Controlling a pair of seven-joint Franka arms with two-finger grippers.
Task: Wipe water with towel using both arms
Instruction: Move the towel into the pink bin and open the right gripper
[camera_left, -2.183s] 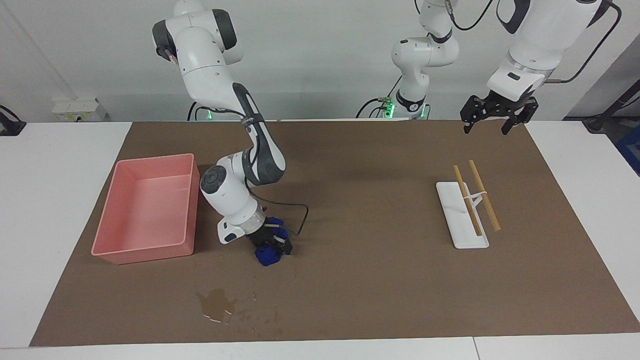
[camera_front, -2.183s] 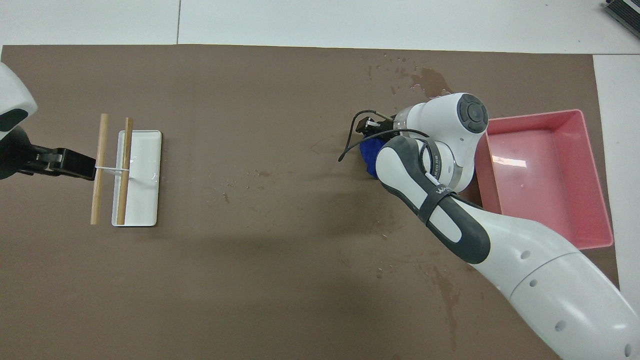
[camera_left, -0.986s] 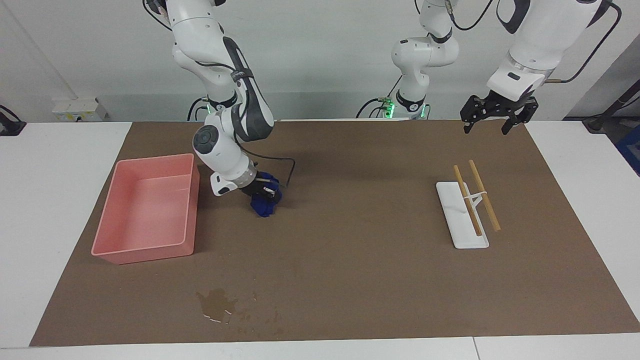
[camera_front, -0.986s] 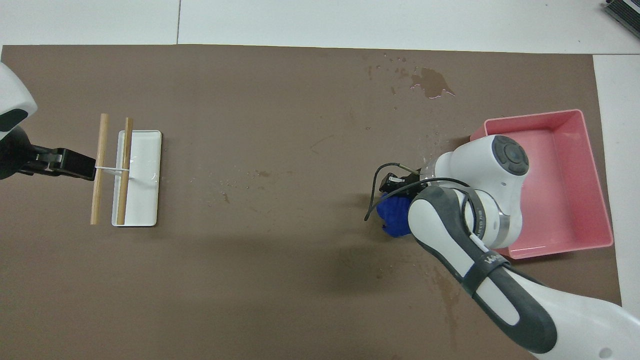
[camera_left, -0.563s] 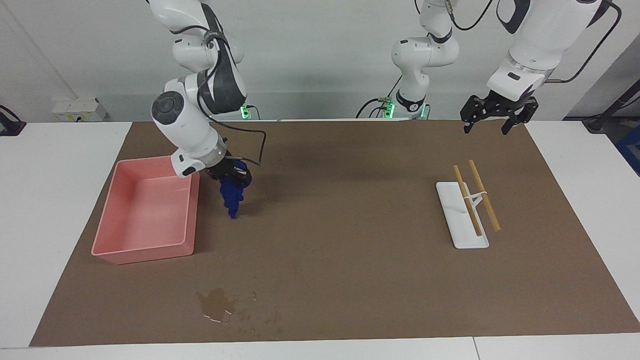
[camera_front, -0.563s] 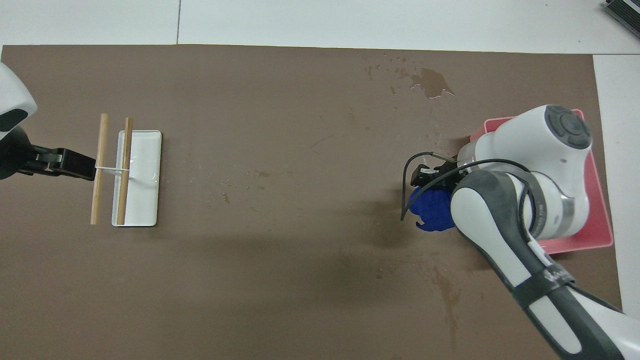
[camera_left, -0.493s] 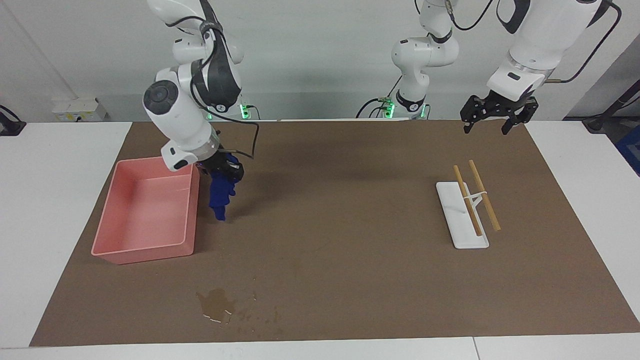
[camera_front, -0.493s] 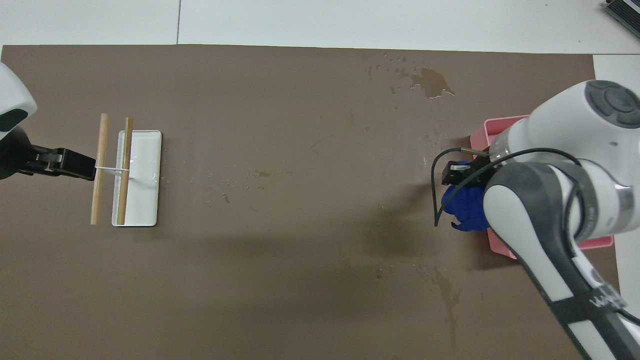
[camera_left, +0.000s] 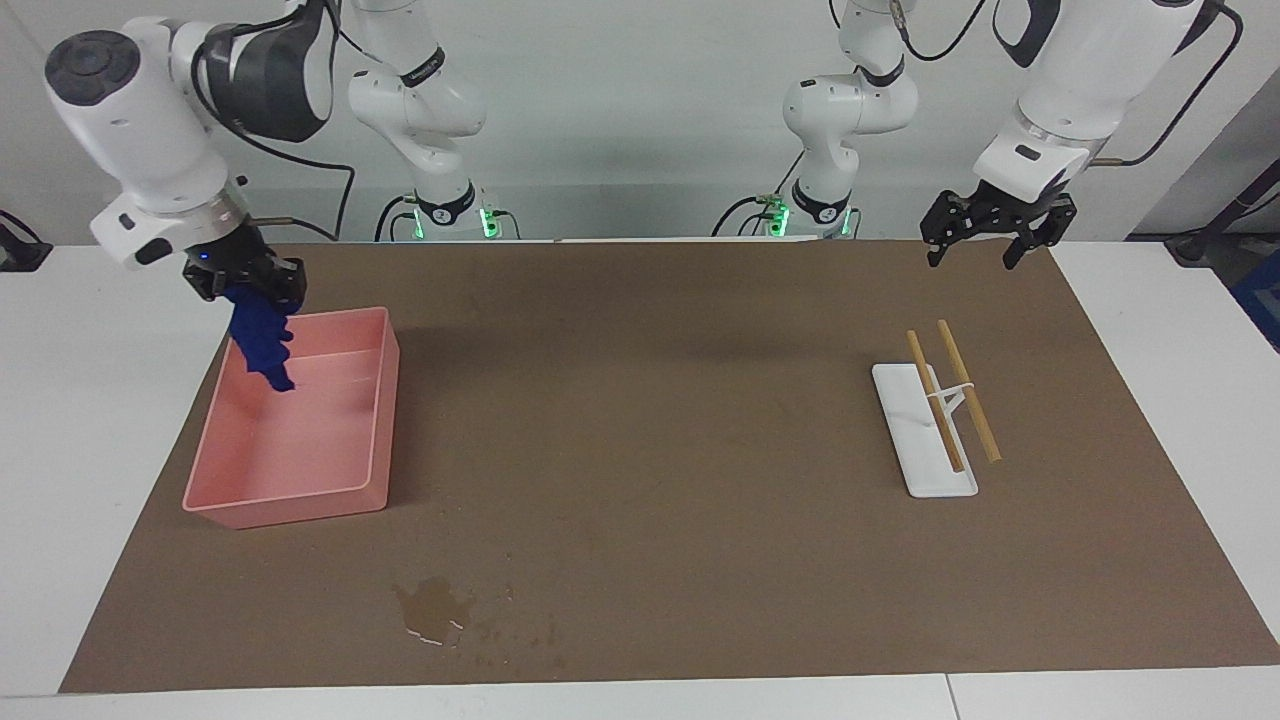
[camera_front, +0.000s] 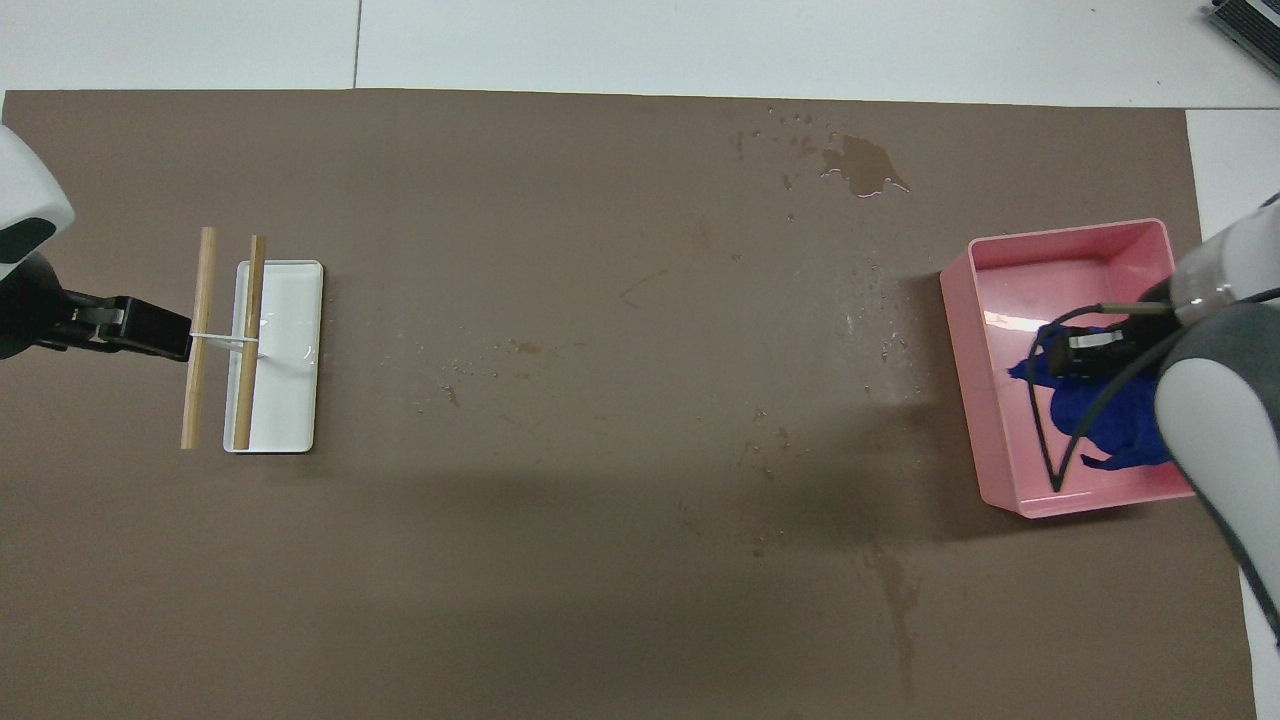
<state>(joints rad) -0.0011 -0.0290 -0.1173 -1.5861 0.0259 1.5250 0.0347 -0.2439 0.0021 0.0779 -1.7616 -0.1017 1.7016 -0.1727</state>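
Facing view: the right claw (camera_left: 246, 283) hangs in the air over the end of the pink tray (camera_left: 290, 490) that is nearer to the robots, pinching the blue towel (camera_left: 262, 343), which dangles down from it toward the tray's inside. Whether the towel's lower tip touches the tray cannot be told. The left claw (camera_left: 985, 245) waits in the air over the brown mat (camera_left: 700, 400) at the left arm's end of the tabletop (camera_left: 90, 400), its fingers spread with nothing between them. Near that end lies a white tray (camera_left: 905, 425) with 2 wooden sticks (camera_left: 950, 400) along one side. The water (camera_left: 520, 632) shows as dark specks on the mat, beside a glossy blotch (camera_left: 432, 606), farther from the robots than the pink tray.

Overhead view: the right claw (camera_front: 1085, 352) is over the pink tray (camera_front: 970, 360), and the towel (camera_front: 1100, 415) spreads below it within the tray's outline. The water (camera_front: 790, 125) speckles the mat (camera_front: 560, 550) by the blotch (camera_front: 860, 165). The left claw (camera_front: 150, 328) lies just beside the sticks (camera_front: 200, 335) and the white tray (camera_front: 290, 380).
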